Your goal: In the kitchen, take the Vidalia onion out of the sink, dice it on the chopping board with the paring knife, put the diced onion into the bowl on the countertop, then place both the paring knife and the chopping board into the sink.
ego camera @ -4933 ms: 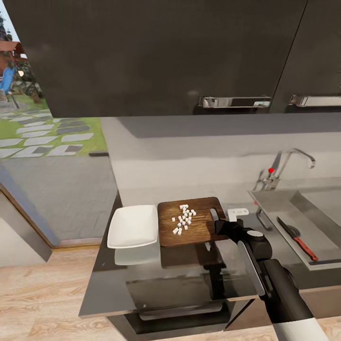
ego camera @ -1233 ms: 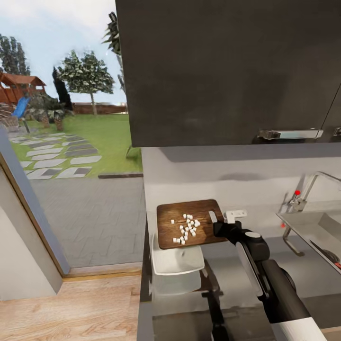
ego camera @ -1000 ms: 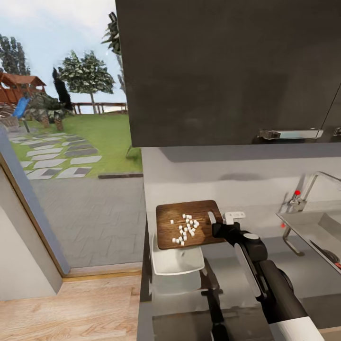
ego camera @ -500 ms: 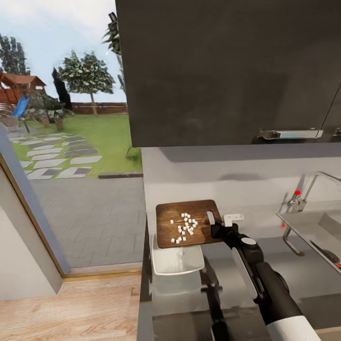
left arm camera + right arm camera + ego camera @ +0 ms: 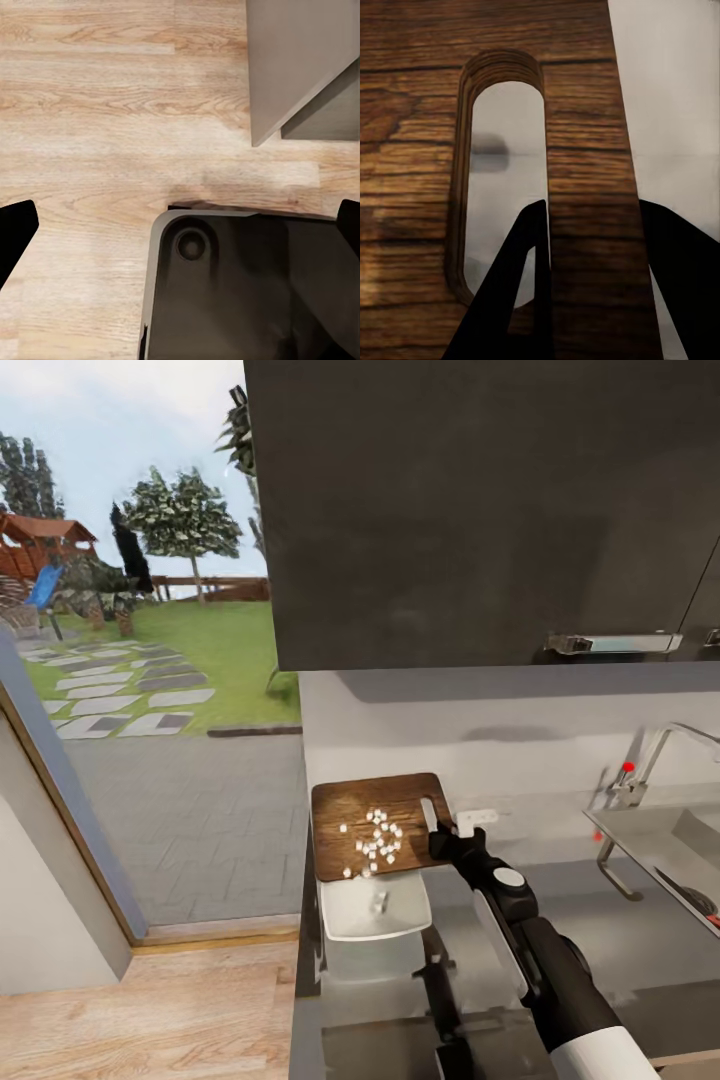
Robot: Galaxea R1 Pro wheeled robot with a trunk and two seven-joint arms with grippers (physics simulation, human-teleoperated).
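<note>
1. On my head camera the chopping board (image 5: 375, 825) is a brown wooden rectangle with rounded corners and clear grain, held raised above the countertop (image 5: 620, 920) with its near edge over the bowl.
2. The diced onion (image 5: 374, 843) sits as a loose scatter of small white cubes, from the board's centre towards its 6 o'clock edge; a few cubes lie in the bowl.
3. The bowl (image 5: 372, 907) is a shallow white square dish with rounded corners, at 6 o'clock of the board and partly tucked under it, at the left end of the countertop.
4. My right gripper (image 5: 446, 826) comes in from 4 o'clock and pinches the board's right-hand strip beside its slot. The right wrist camera shows it: one dark finger (image 5: 514, 292) passes through the oval handle slot (image 5: 502, 180), the other lies outside the board's edge, with the wooden strip clamped between them.
5. At 3 o'clock of the head view I see the sink (image 5: 668, 838) with its chrome tap (image 5: 650, 755) and red dot; the paring knife (image 5: 697, 897) lies in the basin with its red handle at the frame edge, well apart from the gripper.
6. My left gripper (image 5: 180, 225) shows on its wrist camera as two dark tips spread wide apart, holding nothing, above the wood floor (image 5: 90, 112) and the robot's dark base (image 5: 240, 292).
</note>
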